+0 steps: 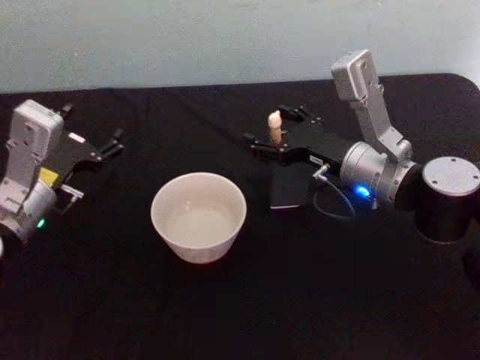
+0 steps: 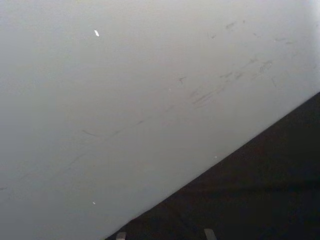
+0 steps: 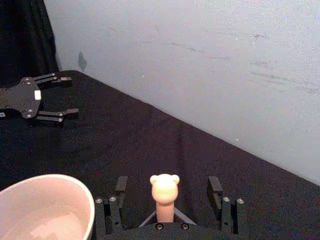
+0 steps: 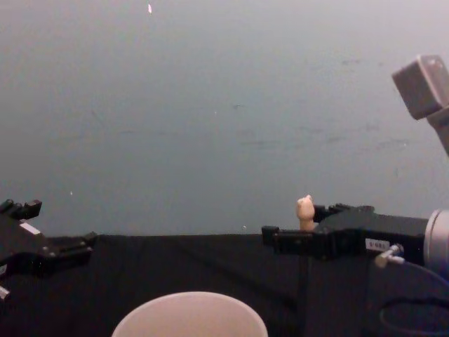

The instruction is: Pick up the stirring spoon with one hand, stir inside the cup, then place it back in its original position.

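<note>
The stirring spoon's pale peach knobbed tip (image 1: 275, 125) stands upright out of the dark square holder (image 1: 289, 192), to the right of the cup and a little behind it. Its bowl and stem are hidden. My right gripper (image 1: 279, 133) is open around that tip. In the right wrist view the tip (image 3: 164, 192) stands in the gap of the gripper (image 3: 167, 184), apart from both fingers (image 3: 120, 186). The wide cream cup (image 1: 199, 217) sits mid-table and holds no spoon. My left gripper (image 1: 94, 126) is parked open at the far left.
A black cloth (image 1: 247, 315) covers the table, and a pale wall (image 4: 224, 105) rises right behind it. A thin cable (image 1: 335, 208) loops by the right wrist. Bare cloth lies in front of the cup and between the cup and the left gripper.
</note>
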Available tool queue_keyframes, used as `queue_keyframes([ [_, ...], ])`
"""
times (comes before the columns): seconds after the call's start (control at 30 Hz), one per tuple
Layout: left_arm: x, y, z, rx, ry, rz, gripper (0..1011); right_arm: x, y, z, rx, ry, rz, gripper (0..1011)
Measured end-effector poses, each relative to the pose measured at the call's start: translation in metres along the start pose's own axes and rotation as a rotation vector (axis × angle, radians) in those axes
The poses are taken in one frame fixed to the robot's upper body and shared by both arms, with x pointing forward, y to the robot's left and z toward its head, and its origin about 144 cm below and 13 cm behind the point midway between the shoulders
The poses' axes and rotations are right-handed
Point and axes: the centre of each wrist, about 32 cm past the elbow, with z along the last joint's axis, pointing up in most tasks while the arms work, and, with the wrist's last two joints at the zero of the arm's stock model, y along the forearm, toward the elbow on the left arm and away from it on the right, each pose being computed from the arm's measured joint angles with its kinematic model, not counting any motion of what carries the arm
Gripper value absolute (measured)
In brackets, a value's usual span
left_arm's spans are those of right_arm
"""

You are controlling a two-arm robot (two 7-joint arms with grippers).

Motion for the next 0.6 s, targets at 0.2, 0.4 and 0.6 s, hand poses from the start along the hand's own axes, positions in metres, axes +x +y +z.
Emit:
queue_keyframes([
  [0.2, 0.0, 0.0, 0.0, 0.0, 0.0, 0.0, 1001, -0.0003, -0.0004, 0.0002, 0.002, -0.003, 0.0, 1002],
  [0.4, 0.0, 0.0, 0.0, 0.0, 0.0, 0.0, 1001, -0.0003, -0.0005, 0.0002, 0.002, -0.002, -0.001, 1002],
  [0.6, 0.0, 0.0, 0.0, 0.0, 0.0, 0.0, 1001, -0.0002, -0.0004, 0.0003, 0.002, -0.002, -0.001, 869],
])
